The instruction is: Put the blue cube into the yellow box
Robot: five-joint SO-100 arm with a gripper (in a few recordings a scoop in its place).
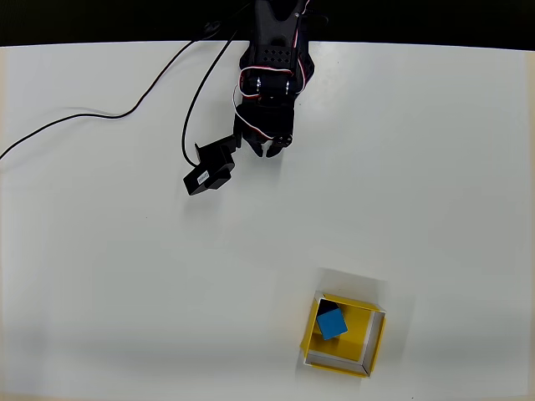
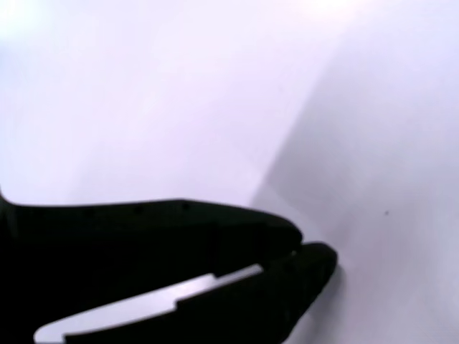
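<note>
Since my pincer [image 1: 269, 149] hangs close under my own base at the top of the overhead view, with nothing between its tips, I judge my part of the work is over and I am parked out of the way. Seen from the wrist, the fingers [image 2: 308, 258] lie pressed together, their dark tips meeting over bare white table [image 2: 179, 107], pinching nothing. Beside them in the overhead view sits the small black camera block [image 1: 209, 174] on my wrist, and a black cable [image 1: 100, 115] trails off across the table to the left edge.

Well apart from me, toward the lower right, stands the yellow box [image 1: 374, 334]. The blue cube [image 1: 332, 323] rests inside it, nearer the left wall, a little skewed against the box's sides. That skew fits a block let fall and not set down squarely. By my reading the cube is where the task wants it, and nothing more needs moving.
</note>
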